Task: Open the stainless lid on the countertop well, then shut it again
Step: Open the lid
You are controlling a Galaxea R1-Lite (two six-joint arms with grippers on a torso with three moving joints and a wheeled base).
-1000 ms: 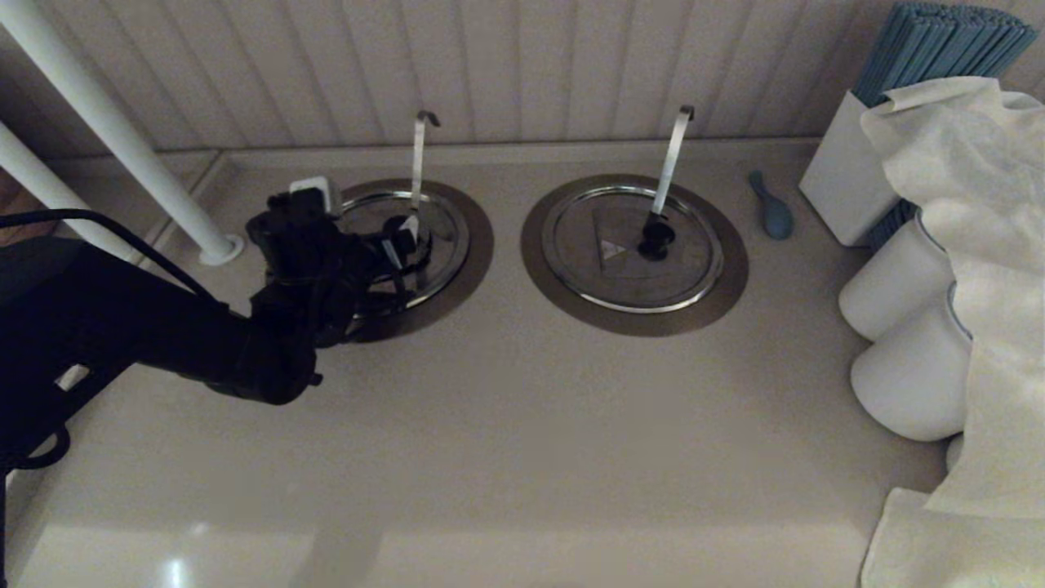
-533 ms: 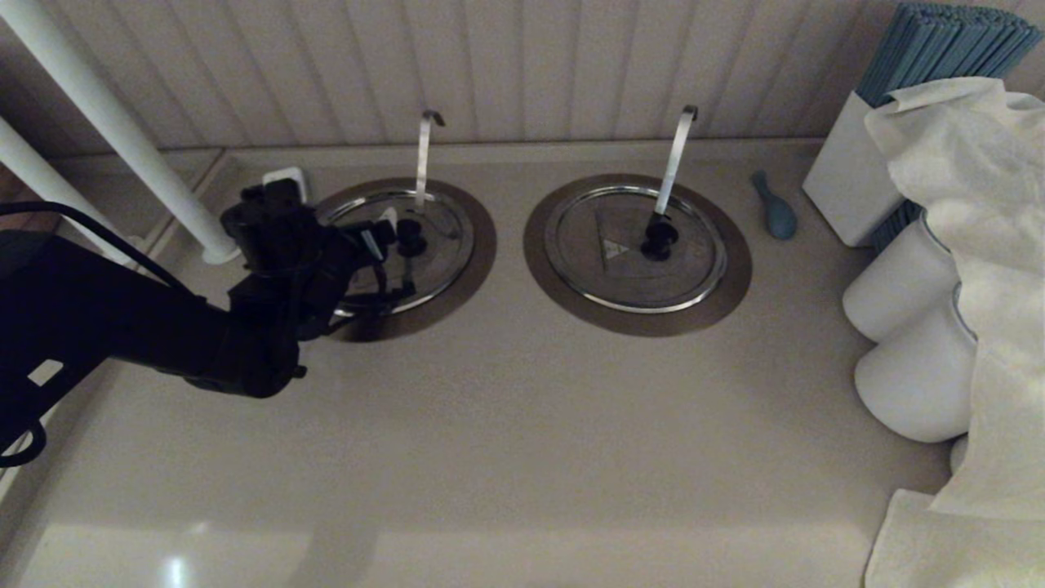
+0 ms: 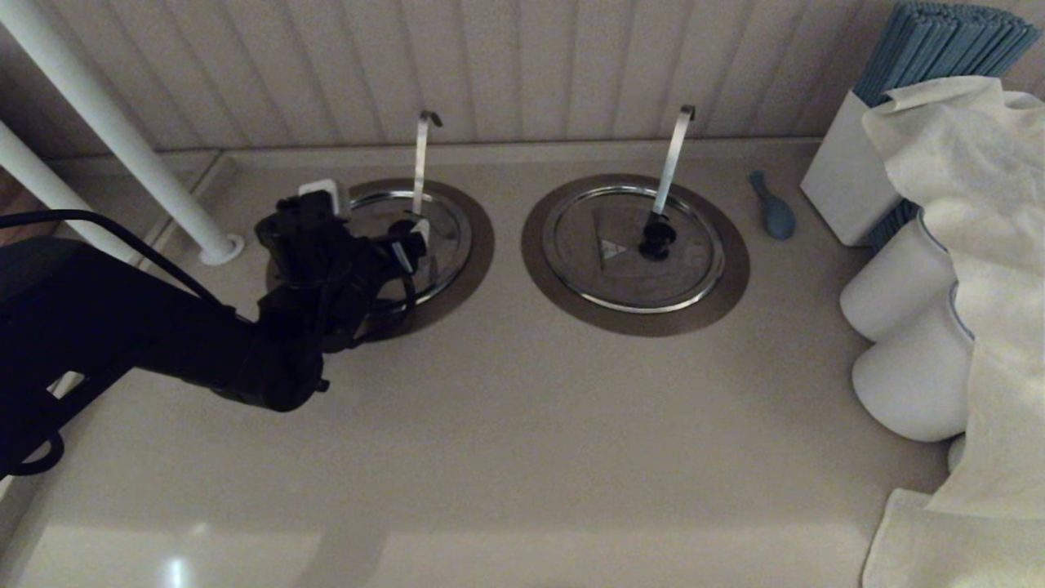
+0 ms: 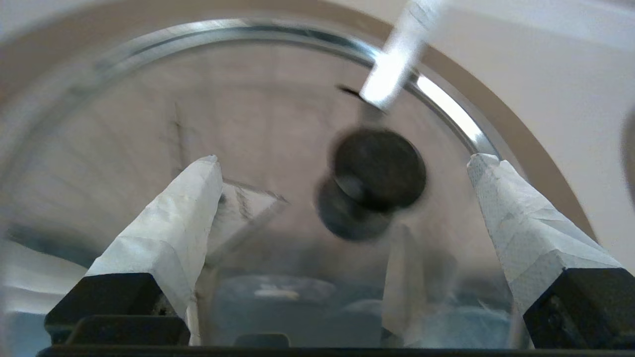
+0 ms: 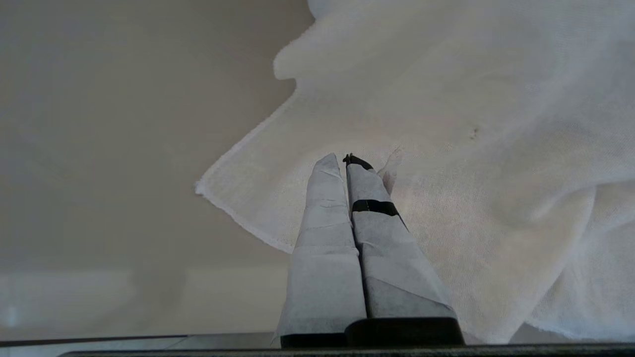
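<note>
The stainless lid (image 3: 445, 233) lies flat over the left countertop well, whose brown collar (image 3: 480, 245) rings it. A slim hook-topped utensil handle (image 3: 420, 159) stands upright through the lid. My left gripper (image 3: 411, 242) hovers open just above the lid, beside its black knob (image 3: 400, 227). In the left wrist view the knob (image 4: 379, 171) sits between the spread fingertips (image 4: 198, 193) without touching them, with the lid (image 4: 248, 119) below and the handle (image 4: 397, 64) beyond. My right gripper (image 5: 342, 158) is shut and empty above a white cloth (image 5: 471, 173); it is out of the head view.
The twin lid (image 3: 604, 269) with a slanted handle (image 3: 671, 159) lies to the right. A blue spoon (image 3: 774, 214), a white box (image 3: 845, 184) of blue sticks, white jars (image 3: 898, 282) and a draped cloth (image 3: 980, 245) fill the right side. White poles (image 3: 122, 139) stand at the left.
My left gripper drew back to the left half a second ago and has now come forward again over the lid, beside the knob. The lid has not moved.
</note>
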